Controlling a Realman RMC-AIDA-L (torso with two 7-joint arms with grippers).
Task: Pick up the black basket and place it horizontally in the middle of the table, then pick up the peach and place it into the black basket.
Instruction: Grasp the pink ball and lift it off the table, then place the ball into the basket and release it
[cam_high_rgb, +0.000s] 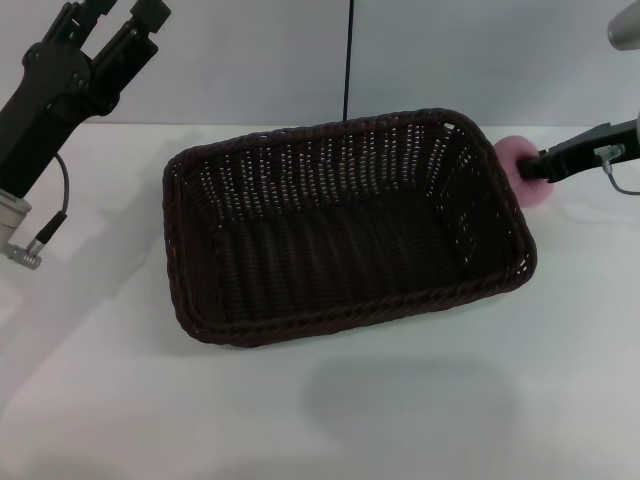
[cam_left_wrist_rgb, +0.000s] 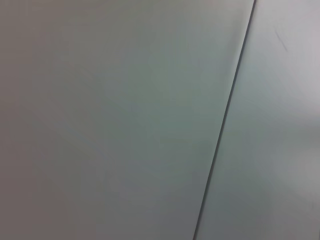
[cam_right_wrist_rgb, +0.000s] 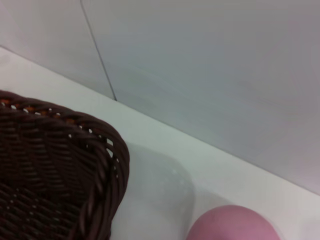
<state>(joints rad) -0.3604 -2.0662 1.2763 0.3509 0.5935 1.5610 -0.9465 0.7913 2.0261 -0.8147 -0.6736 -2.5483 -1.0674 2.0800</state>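
Head view: on the white table (cam_high_rgb: 110, 400) the black basket (cam_high_rgb: 345, 230) sits mid-table; the right gripper (cam_high_rgb: 535, 168) meets the peach (cam_high_rgb: 522, 168) beside its rim, grip undeterminable. A clipped rim could dislodge it. Left gripper (cam_high_rgb: 125, 12) idles, spread, empty.

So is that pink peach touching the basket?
Apart. The right wrist view shows bare table between the peach and the basket.

My left gripper (cam_high_rgb: 118, 15) raised at far left, fingers spread apart; right gripper (cam_high_rgb: 548, 165) reaches in low from right edge
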